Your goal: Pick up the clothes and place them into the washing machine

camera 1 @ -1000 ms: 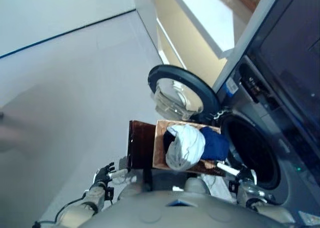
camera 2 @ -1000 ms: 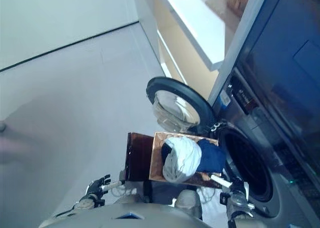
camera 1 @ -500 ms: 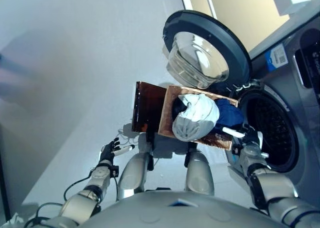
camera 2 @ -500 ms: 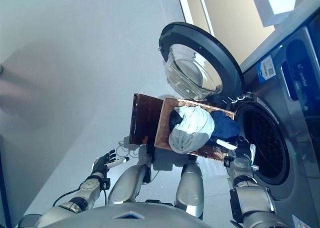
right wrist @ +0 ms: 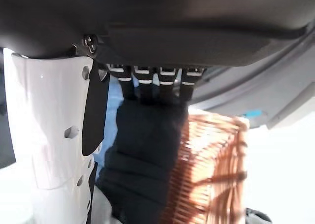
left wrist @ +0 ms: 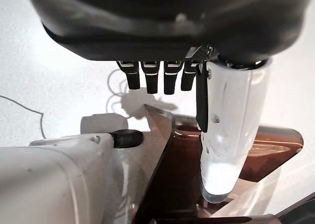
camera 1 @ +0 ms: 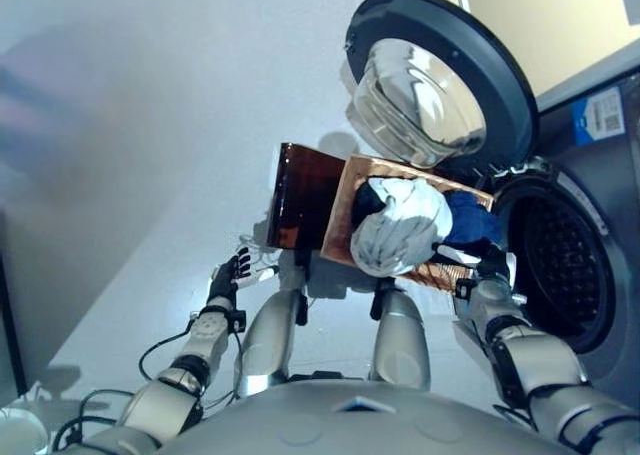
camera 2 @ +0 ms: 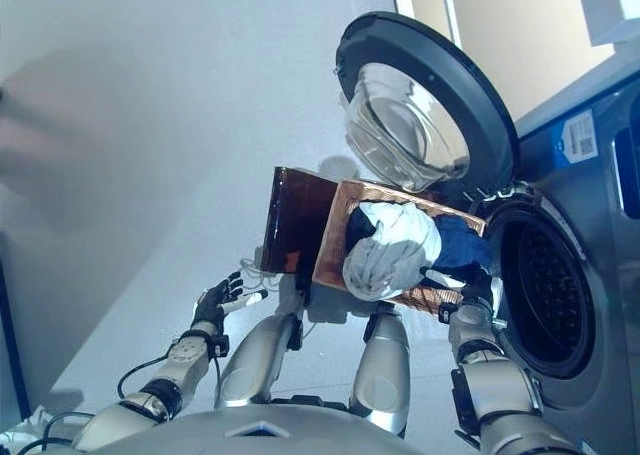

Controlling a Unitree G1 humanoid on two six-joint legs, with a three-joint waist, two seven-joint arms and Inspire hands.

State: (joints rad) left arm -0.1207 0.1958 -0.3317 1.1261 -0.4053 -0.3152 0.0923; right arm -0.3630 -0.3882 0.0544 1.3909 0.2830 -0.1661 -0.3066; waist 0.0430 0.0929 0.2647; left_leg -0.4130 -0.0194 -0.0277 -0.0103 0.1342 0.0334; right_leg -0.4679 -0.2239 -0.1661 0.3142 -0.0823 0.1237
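right hand (camera 2: pixel 470 297) touches clothes (camera 2: pixel 392 251) in basket (camera 2: pixel 335 237)

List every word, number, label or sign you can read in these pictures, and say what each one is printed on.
No text can be read here.
Blue and white sticker on the washing machine front, above the drum opening: it carries print, but too small and blurred to read.
Basket, clothes and open door: no print visible.

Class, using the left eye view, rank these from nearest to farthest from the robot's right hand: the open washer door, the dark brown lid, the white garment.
1. White garment, in the basket beside the right hand.
2. Dark brown lid, on the basket's far left side.
3. Open washer door, up above the basket.
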